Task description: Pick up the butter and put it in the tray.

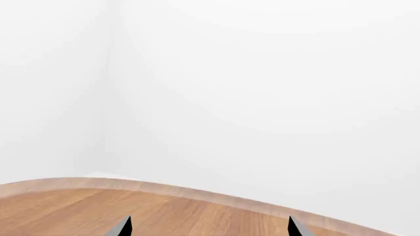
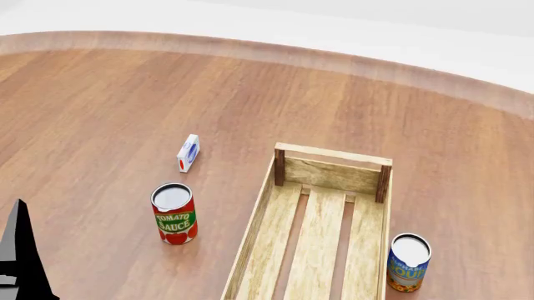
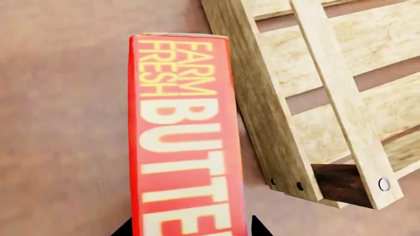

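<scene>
Judging from the right wrist view, the grasp is the step in hand: the butter (image 3: 185,135) stands between the two dark fingertips of the right gripper (image 3: 190,227), close against its sides, though I cannot tell whether they truly pinch it. It sits on the wooden table (image 2: 100,100) just beside the tray (image 3: 262,98), whose side rail lies at its three o'clock, so the next move calls for a lift and a short carry toward three o'clock over that rail. The left gripper (image 1: 208,227) hangs wide apart, holding nothing.
</scene>
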